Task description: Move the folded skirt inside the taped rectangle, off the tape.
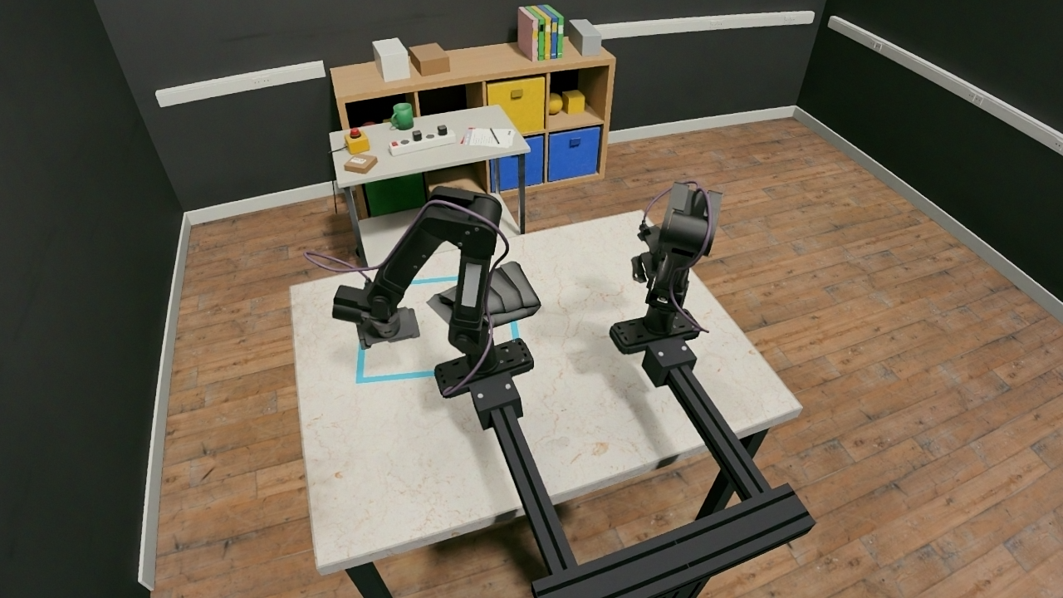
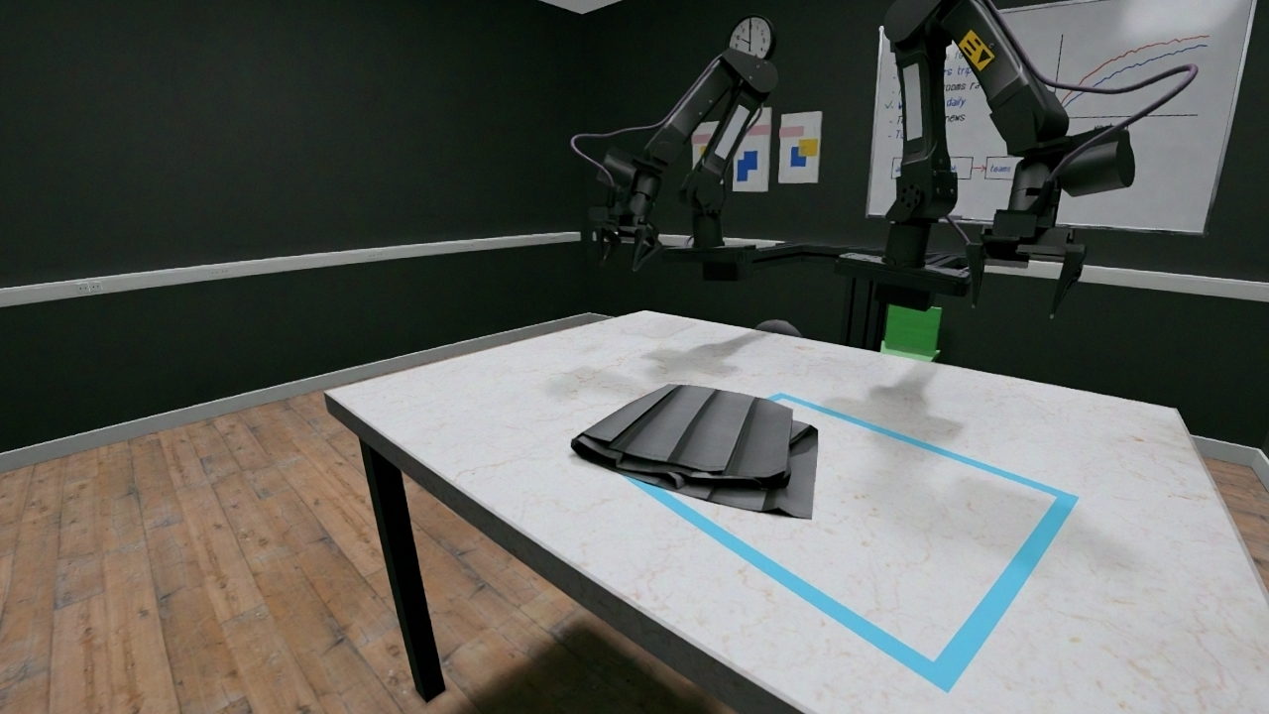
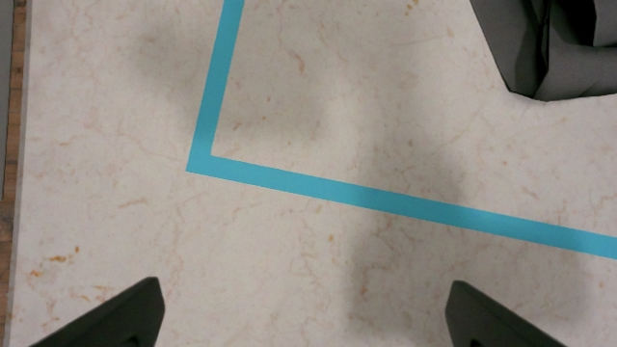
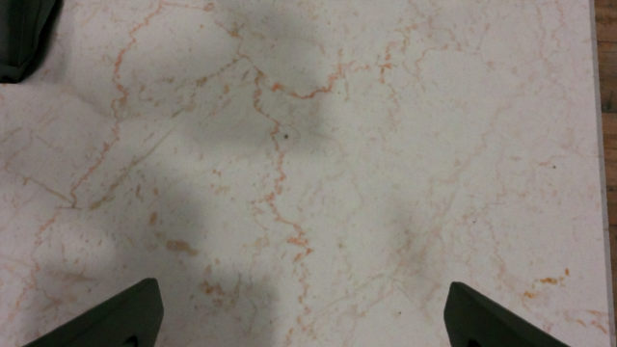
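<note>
The dark grey folded skirt (image 1: 517,291) (image 2: 710,430) (image 3: 580,72) (image 4: 19,36) lies on the table, its pleated layer on top. It covers one corner of the blue taped rectangle (image 1: 360,364) (image 2: 1006,581) (image 3: 337,191); one part lies inside, the rest crosses the tape and extends outside. My left gripper (image 2: 1014,310) (image 3: 305,293) is open and empty, above the table at the rectangle's other end, clear of the skirt. My right gripper (image 2: 620,266) (image 4: 304,296) is open and empty, above the table beyond the skirt's outer side. The top view hides the fingertips.
Black rails hold both arm bases up, clear of the marble-look table. The left arm partly hides skirt and tape in the top view. A small white side table (image 1: 446,152) and a wooden shelf (image 1: 467,65) stand beyond the table's far edge.
</note>
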Available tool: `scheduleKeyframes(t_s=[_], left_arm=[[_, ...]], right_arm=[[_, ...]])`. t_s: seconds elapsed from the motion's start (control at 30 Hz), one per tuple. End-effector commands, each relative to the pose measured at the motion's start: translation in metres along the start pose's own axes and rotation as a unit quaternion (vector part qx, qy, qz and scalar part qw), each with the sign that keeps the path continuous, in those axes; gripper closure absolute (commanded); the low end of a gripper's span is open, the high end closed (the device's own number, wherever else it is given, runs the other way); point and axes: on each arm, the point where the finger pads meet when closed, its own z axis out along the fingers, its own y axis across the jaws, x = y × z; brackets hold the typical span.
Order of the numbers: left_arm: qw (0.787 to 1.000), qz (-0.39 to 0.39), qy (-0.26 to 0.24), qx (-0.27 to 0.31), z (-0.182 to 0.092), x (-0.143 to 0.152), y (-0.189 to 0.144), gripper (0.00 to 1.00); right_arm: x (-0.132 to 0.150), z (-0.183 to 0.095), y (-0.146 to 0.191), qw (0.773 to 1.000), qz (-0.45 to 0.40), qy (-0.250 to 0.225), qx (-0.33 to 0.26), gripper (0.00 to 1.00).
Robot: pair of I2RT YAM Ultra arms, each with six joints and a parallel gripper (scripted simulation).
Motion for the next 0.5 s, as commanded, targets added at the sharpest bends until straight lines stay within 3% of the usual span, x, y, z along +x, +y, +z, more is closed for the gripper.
scheduleKeyframes(t_s=[0.0, 0.03, 0.07, 0.1, 0.47], left_arm=[[1.0, -0.004, -0.006, -0.004, 0.0, -0.003, -0.003, 0.1], [1.0, -0.004, -0.006, -0.004, 0.0, -0.003, -0.003, 0.1], [1.0, -0.004, -0.006, -0.004, 0.0, -0.003, -0.003, 0.1], [1.0, -0.004, -0.006, -0.004, 0.0, -0.003, -0.003, 0.1], [1.0, -0.004, -0.006, -0.004, 0.0, -0.003, -0.003, 0.1]], right_arm=[[-0.006, -0.006, -0.002, 1.0, 0.006, -0.003, 0.006, 0.1], [-0.006, -0.006, -0.002, 1.0, 0.006, -0.003, 0.006, 0.1], [-0.014, 0.0, 0.002, 1.0, 0.008, 0.027, -0.006, 0.7], [-0.021, 0.007, 0.007, 0.999, 0.008, 0.046, -0.015, 0.7], [-0.094, 0.081, 0.062, 0.999, 0.009, 0.03, -0.014, 0.7]])
